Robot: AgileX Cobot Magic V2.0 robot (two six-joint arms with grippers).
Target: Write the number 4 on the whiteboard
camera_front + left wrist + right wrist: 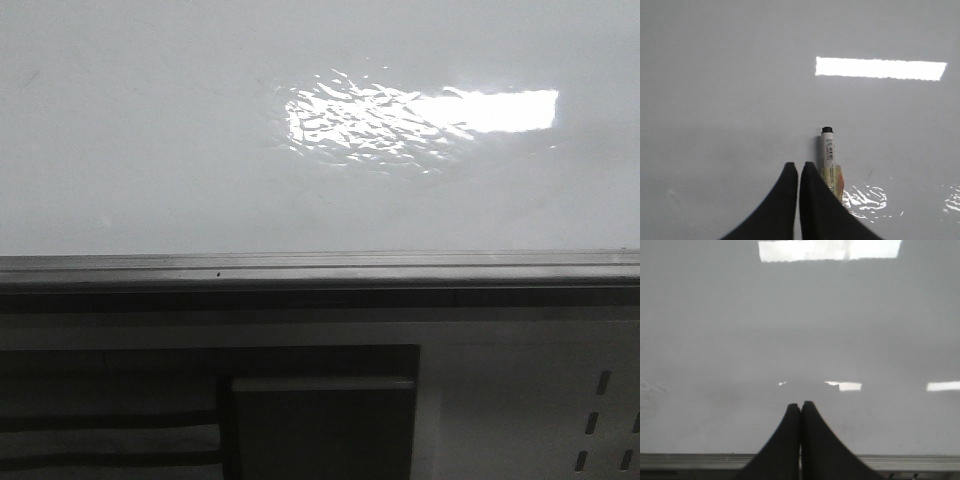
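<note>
The whiteboard (150, 130) fills the upper half of my front view. It is big, white and shiny, with a bright wavy patch of light (400, 118) on it and a grey edge rail (300, 268) along its near side. I look for the number 4 and I do not see it in any view, so the board looks blank to me. I think the writing has not started yet.

In my left wrist view I see a marker (828, 157) lying flat on the board. It has a dark end pointing away from the left gripper (799, 167) and a label on its side. I cannot tell if that dark end is a cap or the tip. The marker sits beyond the left gripper, not touching either finger, and it is not held. The two left fingers are pressed together with nothing between them.

The right gripper (800, 406) is pressed together too, and it holds nothing. It hangs over the board close to the rail.

So I think the step now is to pick up the marker. For that I need to spread the left fingers, move them over to the marker so one finger sits on each side, and squeeze. The marker is round and may roll away, so I should go slowly
</note>
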